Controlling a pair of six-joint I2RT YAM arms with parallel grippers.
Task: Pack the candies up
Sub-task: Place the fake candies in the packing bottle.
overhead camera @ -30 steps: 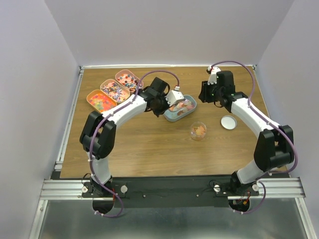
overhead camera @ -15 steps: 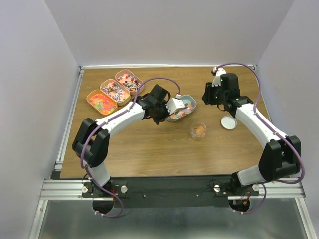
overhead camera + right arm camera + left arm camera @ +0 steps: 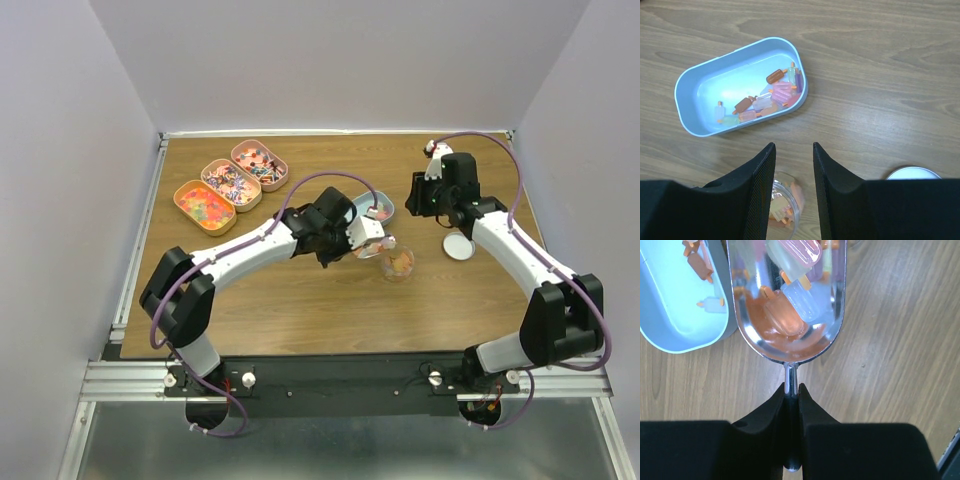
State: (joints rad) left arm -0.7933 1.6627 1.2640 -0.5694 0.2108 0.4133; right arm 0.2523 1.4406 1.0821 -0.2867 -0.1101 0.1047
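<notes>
My left gripper [image 3: 363,240] [image 3: 791,388] is shut on the handle of the silver scoop [image 3: 384,244] [image 3: 790,356]. The scoop holds several popsicle-shaped candies [image 3: 790,315] in pink, orange and pale blue. It hovers just left of the small clear jar [image 3: 398,264] [image 3: 786,210], which has candies in it. The pale blue oval tin [image 3: 378,208] [image 3: 675,315] [image 3: 720,85] behind holds more candies [image 3: 772,97]. My right gripper [image 3: 424,196] [image 3: 793,147] is open and empty, above the table right of the blue tin.
The jar's white lid [image 3: 459,245] [image 3: 912,173] lies right of the jar. Three oval tins of mixed sweets, orange [image 3: 204,203], middle [image 3: 231,183] and pink [image 3: 259,160], stand in a row at the back left.
My left gripper has carried the loaded scoop out of the blue tin, right and nearer, to the jar. The right arm has hardly moved.
</notes>
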